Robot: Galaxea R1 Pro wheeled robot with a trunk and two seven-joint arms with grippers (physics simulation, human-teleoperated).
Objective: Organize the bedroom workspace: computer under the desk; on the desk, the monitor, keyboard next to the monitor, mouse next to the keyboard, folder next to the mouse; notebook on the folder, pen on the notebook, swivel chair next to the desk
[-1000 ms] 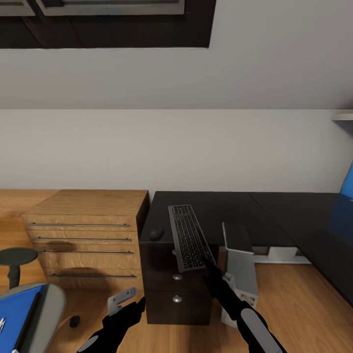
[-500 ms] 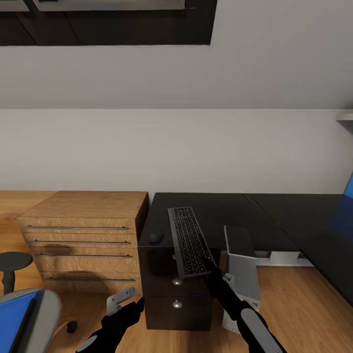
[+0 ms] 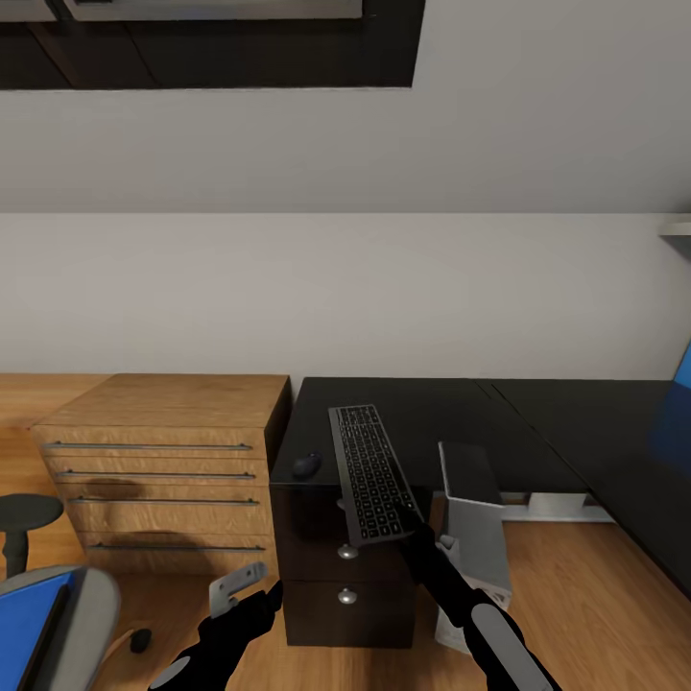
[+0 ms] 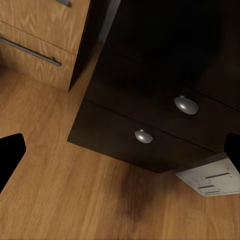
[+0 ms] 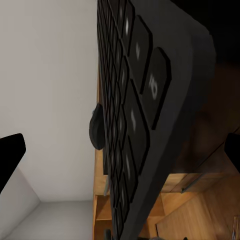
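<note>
Your right gripper [image 3: 408, 516] has its fingers spread wide around the near corner of the slim black keyboard with the thin grey edge [image 3: 369, 470]. That keyboard lies lengthwise on the glossy black L-shaped desk [image 3: 432, 413], and its near end juts out past the desk's front edge, over the dark drawers with round silver knobs [image 3: 344, 566]. In the right wrist view the keyboard [image 5: 135, 120] fills the space between the fingertips, with the mouse [image 5: 96, 129] beyond it.

The small black oval mouse [image 3: 307, 465] sits on the desk just beside the keyboard, towards the light wood cabinet [image 3: 163, 451], close to the desk's corner edge. The rest of the desk top behind the keyboard is bare up to the wall.

Your left gripper [image 3: 235, 587] hangs low in front of the drawers with its jaws spread wide and nothing between them; the left wrist view looks at the two knobs [image 4: 186, 104] and the wood floor [image 4: 75, 200].

The light grey-white tower computer [image 3: 472, 528] stands on the floor just beside the drawers, partly under the desk's edge. The grey padded swivel chair [image 3: 86, 614], with the bright blue folder [image 3: 29, 614] on its seat, stands well apart from the desk, in front of the cabinet.
</note>
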